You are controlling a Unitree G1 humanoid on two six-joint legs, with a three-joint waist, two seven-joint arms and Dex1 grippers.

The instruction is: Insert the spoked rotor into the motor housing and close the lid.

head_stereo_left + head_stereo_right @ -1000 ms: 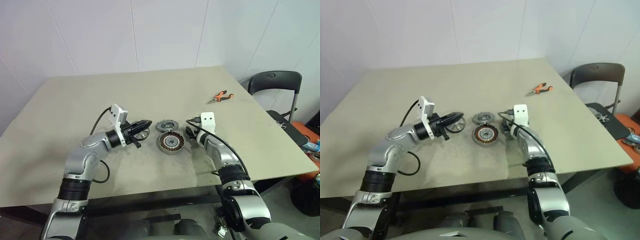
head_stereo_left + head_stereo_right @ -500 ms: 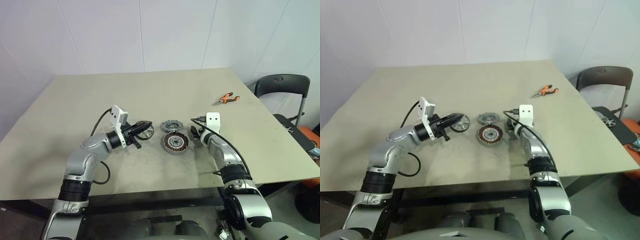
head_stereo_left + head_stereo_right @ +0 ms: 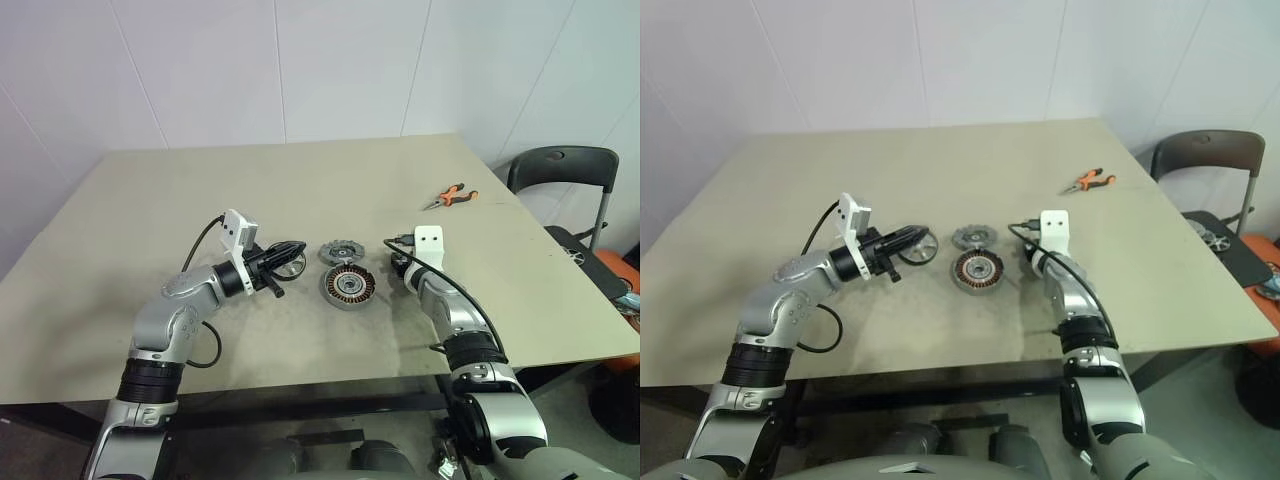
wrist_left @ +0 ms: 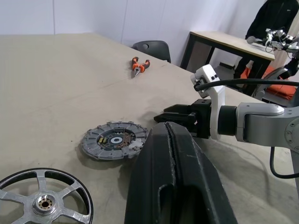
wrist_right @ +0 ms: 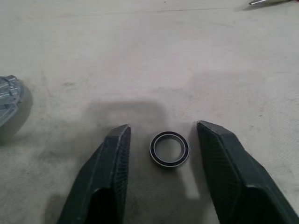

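Shifted slightly right, away from short copper-wound motor housing (image 3: 347, 286): right gripper (image 5: 166, 135), spread astride small dark-rimmed metal ring (image 5: 169, 149), probably for pinching. Left gripper (image 4: 172, 140) pressed together, empty.

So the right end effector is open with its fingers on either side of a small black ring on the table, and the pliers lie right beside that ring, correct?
Not quite. The right end effector is open, its fingers either side of the small black ring, as the right wrist view shows. But the orange-handled pliers lie far off, near the table's far right edge, as the left eye view shows.
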